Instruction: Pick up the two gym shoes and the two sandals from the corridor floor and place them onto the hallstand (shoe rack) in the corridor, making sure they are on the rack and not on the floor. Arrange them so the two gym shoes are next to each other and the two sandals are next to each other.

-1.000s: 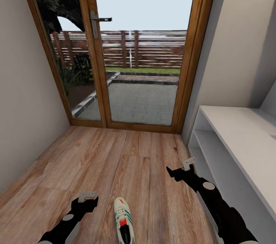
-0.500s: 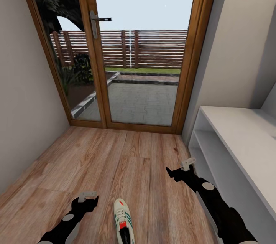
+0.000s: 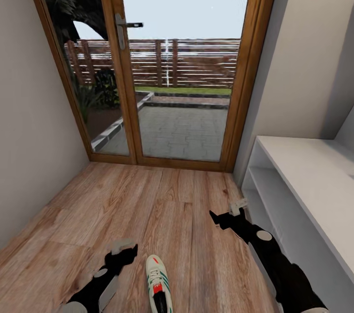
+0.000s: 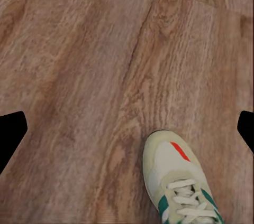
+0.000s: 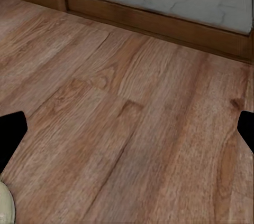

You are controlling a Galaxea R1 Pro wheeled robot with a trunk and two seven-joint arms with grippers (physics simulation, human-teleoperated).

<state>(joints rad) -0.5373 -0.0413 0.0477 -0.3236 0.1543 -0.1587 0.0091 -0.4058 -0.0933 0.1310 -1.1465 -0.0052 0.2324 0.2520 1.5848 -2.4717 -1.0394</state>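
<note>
1. Sneaker (image 3: pixel 158 284): on the wood floor (image 3: pixel 147 204) at 6 o'clock, toe toward the door. Likely light, soft upper, stiffer sole; take by the sides at midfoot.
2. Left gripper (image 3: pixel 124 249): spread wide, empty, just beside the toe at 9 o'clock.
3. Right gripper (image 3: pixel 227 210): fingers parted, empty, near the shoe rack (image 3: pixel 314 175) at 3 o'clock.
4. Glass door (image 3: pixel 182 57): 12 o'clock, closed.

One off-white gym shoe (image 3: pixel 158 284) with green stripes and a red tongue label lies flat on the corridor floor (image 3: pixel 162 204), toe toward the glass door. The pale grey hallstand (image 3: pixel 314 180) stands along the floor's right edge.
</note>
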